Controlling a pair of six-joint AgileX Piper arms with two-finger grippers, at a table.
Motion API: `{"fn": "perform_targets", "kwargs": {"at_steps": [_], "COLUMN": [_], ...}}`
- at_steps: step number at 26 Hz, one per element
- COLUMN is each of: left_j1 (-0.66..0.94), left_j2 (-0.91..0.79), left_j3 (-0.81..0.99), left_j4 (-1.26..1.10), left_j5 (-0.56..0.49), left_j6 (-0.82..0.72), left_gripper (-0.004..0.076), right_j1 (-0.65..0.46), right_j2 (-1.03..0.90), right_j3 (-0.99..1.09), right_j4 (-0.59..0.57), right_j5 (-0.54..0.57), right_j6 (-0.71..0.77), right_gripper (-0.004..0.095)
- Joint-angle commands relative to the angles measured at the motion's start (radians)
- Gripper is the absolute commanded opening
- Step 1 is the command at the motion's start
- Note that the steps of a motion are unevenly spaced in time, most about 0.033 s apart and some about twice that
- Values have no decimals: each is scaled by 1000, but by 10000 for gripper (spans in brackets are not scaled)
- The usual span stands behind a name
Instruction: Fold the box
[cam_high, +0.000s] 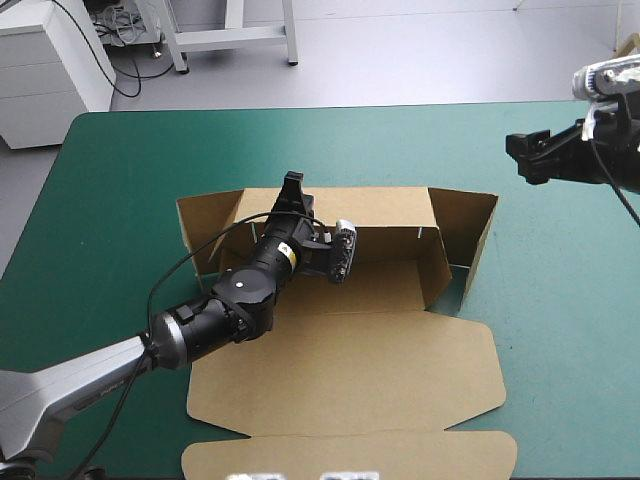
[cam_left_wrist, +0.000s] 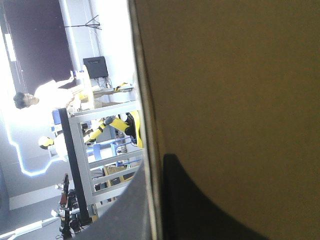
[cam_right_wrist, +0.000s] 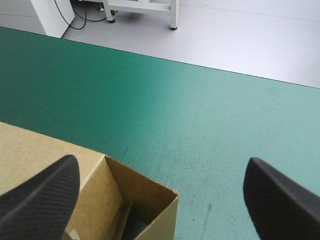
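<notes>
The brown box (cam_high: 400, 360) sits in the middle of the teal-green surface (cam_high: 120, 170), with its far and side walls raised and its lid flat toward 6 o'clock. The left claw (cam_high: 292, 190) is half lost against the far wall at 12 o'clock. Its wrist view is mostly plain matte board, the cut edge running down to the dark fingertips (cam_left_wrist: 210, 210) pinched narrow on that wall. The right claw (cam_high: 524, 157) hangs at 2 o'clock, spread wide and holding nothing.
</notes>
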Motion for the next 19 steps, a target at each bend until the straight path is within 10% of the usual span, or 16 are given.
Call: {"fn": "perform_targets", "kwargs": {"at_steps": [1,19], "left_j1": [-12,-12], "left_j2": [-24,-24], "left_j3": [-15,-15], "left_j4": [23,23], "left_j5": [-54,-56], "left_j6": [-6,-29], "left_gripper": [-10,-10], "right_j1": [-3,-3], "right_j2": [85,522], "right_j3": [-115,-222], "right_j4": [62,283], "right_j5": [-9,19], "right_j6": [-5,-7], "right_gripper": [820,820]}}
